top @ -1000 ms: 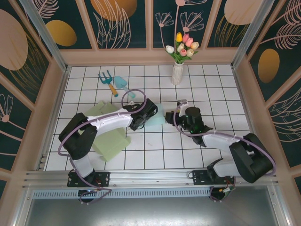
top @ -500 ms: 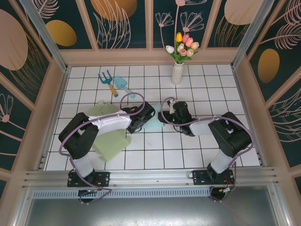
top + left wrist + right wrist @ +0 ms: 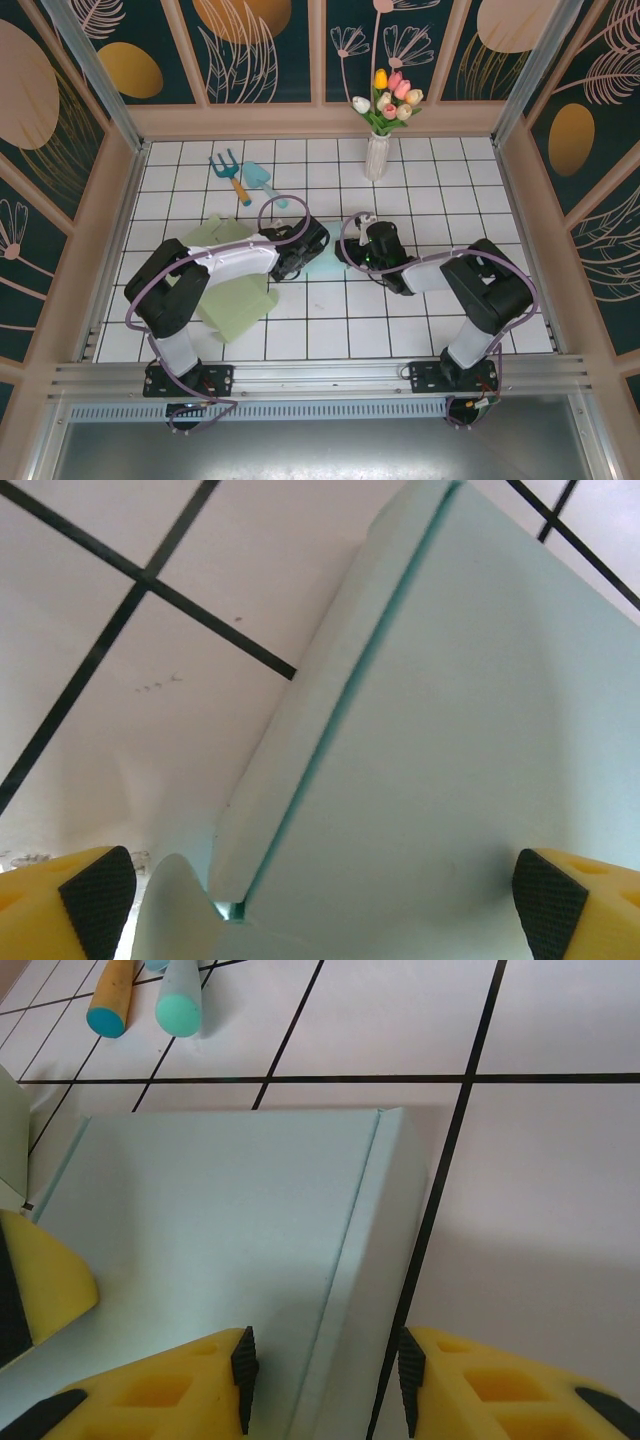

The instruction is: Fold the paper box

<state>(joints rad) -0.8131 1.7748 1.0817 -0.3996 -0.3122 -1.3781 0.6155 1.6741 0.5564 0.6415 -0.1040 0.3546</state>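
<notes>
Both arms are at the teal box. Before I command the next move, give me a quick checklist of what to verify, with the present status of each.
1. Left gripper open: ok, jaws stand wide with the paper box between them.
2. Right gripper lined up on the side flap: ok, it straddles the flap.
3. Flap pinched: not ok, the jaws stand apart, with a gap on the panel side.
4. Room between the two grippers: not ok, they look crowded together over the box.
5. Garden tool handles off the box: ok, they lie apart from it.
</notes>
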